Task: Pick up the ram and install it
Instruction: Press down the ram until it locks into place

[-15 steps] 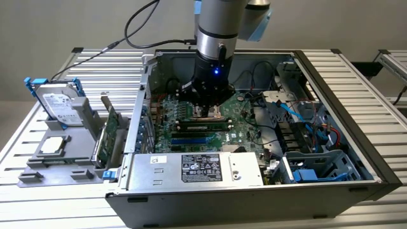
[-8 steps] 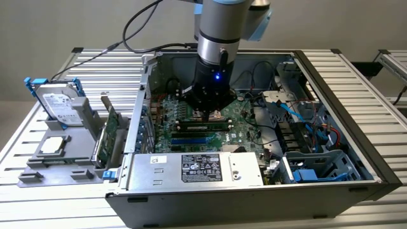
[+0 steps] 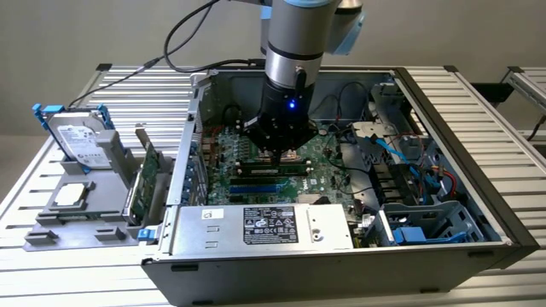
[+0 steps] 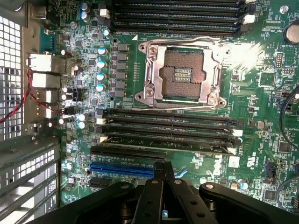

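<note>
The ram [image 3: 273, 169] is a thin green stick with black chips, standing on edge in one of the long black slots on the motherboard [image 3: 328, 160] inside the open computer case. In the wrist view the ram [image 4: 168, 143] shows as a narrow edge in the slot closest to the blue slot [image 4: 122, 169]. My gripper [image 3: 282, 151] hangs just over the board, close above the ram. Its fingers are shut together with nothing between them, and in the wrist view the gripper [image 4: 161, 169] sits beside the ram's slot, not gripping it.
An empty CPU socket [image 4: 183, 74] lies between two banks of black slots. The power supply [image 3: 265, 225] fills the case's front. Cables and a blue drive cage [image 3: 422, 224] crowd the exterior view's right. A hard drive [image 3: 78, 139] and a green expansion card [image 3: 147, 179] stand in a grey holder outside the case.
</note>
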Motion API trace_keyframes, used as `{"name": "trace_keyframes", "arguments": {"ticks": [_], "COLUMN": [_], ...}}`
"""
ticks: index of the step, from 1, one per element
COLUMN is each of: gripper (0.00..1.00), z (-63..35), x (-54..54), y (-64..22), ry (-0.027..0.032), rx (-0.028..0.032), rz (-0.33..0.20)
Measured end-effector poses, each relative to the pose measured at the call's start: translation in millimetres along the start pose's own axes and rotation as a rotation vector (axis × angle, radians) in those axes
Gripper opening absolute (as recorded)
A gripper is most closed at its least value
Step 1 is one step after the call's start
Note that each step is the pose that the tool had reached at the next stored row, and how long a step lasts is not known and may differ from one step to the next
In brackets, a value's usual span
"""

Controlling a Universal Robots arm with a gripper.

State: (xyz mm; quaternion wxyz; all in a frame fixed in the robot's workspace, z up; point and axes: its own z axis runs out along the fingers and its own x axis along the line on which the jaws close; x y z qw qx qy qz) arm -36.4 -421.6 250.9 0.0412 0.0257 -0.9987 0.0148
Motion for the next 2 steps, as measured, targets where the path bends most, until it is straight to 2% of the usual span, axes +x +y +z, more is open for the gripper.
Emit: {"name": "trace_keyframes", "arguments": {"ticks": [2], "gripper": [0.11], "z": [0.0], "x": [0.0], "y": [0.0], "ry": [0.0], "rx": [-0.0001], "rz": [0.0]}}
